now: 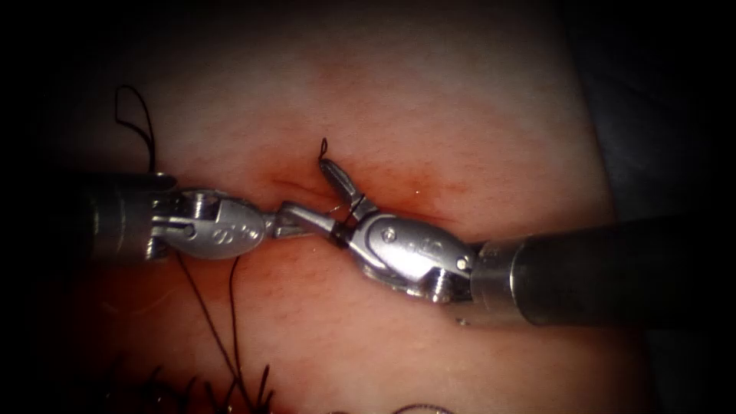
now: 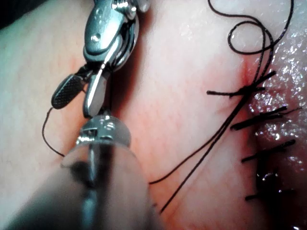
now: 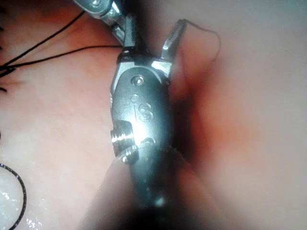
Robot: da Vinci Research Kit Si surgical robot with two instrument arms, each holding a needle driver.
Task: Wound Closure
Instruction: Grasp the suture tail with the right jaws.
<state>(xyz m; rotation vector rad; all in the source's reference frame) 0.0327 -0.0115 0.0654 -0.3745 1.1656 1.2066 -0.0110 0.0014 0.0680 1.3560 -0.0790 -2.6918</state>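
Note:
On the tissue [image 1: 460,115], my right tool [image 1: 310,188] comes in from the right with its jaws open. One jaw points up toward a short thread end [image 1: 323,146]; the other lies level and meets the left tool's tip. Dark thread [image 1: 345,224] is wrapped around the base of the right jaws. My left tool [image 1: 295,227] reaches in from the left, jaws narrow and shut on the thread beside the right tool's level jaw. In the right wrist view the open right tool [image 3: 151,36] has the thread end [image 3: 211,34] curling off one jaw tip. Neither tool holds the needle.
Long thread strands [image 1: 218,337] run from under the left tool to stitches with cut ends [image 1: 192,391] at the near edge. These stitches [image 2: 259,120] cross the cut in the left wrist view. A thin curved arc [image 1: 422,408], a loop of dark thread, lies at the bottom edge.

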